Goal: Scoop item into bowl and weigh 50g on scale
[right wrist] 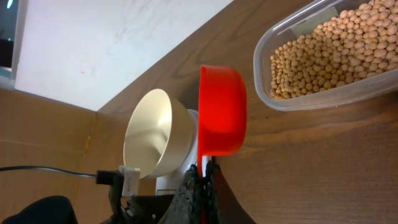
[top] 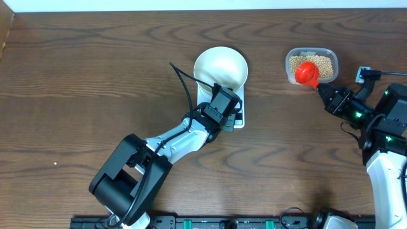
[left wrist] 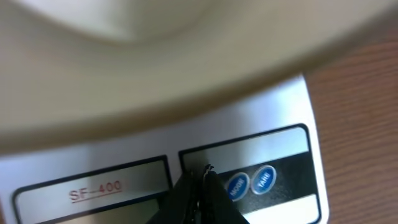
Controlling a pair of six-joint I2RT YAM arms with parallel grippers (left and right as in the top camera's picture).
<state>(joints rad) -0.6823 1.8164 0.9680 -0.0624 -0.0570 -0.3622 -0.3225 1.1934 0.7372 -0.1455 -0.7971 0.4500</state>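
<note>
The white bowl sits on the white scale. My left gripper is shut and empty. Its tips rest on or just over the scale's front panel, just left of the blue MODE button and TARE button. The bowl's underside fills the top of that view. My right gripper is shut on the handle of a red scoop. The scoop hangs at the near left edge of the clear container, above the tan beans. The bowl looks empty.
The clear plastic container stands at the back right, about a hand's width right of the bowl. A black cable arcs from the left arm past the bowl's left side. The table's far edge meets a white wall.
</note>
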